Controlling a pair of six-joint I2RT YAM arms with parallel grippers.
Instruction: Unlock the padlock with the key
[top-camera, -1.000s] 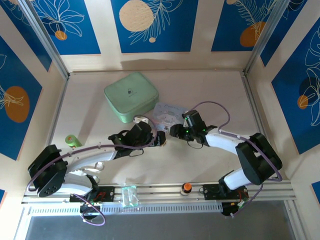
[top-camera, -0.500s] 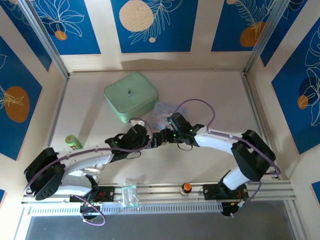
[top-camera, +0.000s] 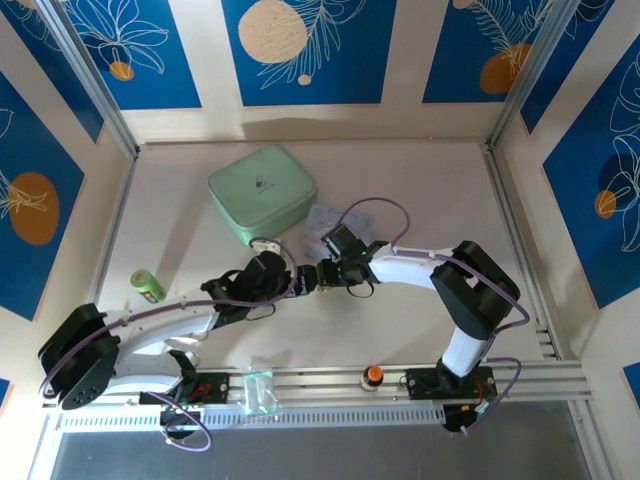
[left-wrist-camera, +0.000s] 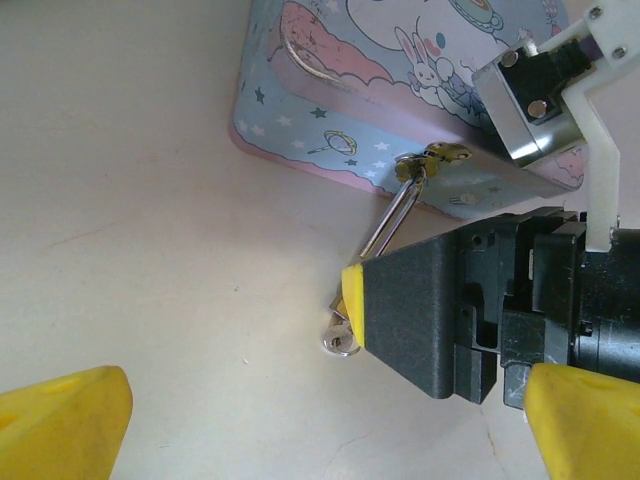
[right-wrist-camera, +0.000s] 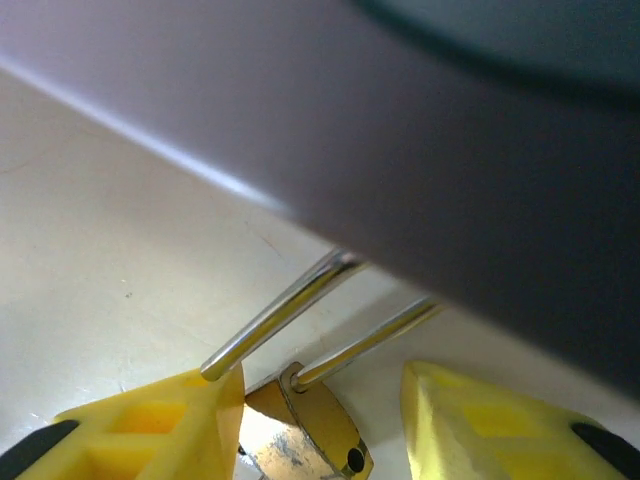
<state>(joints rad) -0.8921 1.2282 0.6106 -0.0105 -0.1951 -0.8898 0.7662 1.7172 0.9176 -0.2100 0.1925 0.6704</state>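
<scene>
The counter (top-camera: 420, 180) carried a pale blue cartoon tin (left-wrist-camera: 330, 90). The left claw (left-wrist-camera: 320, 430) hung spread wide. The right claw (right-wrist-camera: 320, 395) straddled the padlock (right-wrist-camera: 300, 440), not yet pinching it. The padlock's shackle hooked the tin's hasp. The silvery key (left-wrist-camera: 341, 344) sat in the padlock's keyhole.

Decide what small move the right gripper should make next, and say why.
Probably close the right gripper on the padlock to steady it. Its brass body sits between the yellow fingers with a gap on one side, its shackle hangs from the tin's hasp, and the key is in its keyhole.
</scene>
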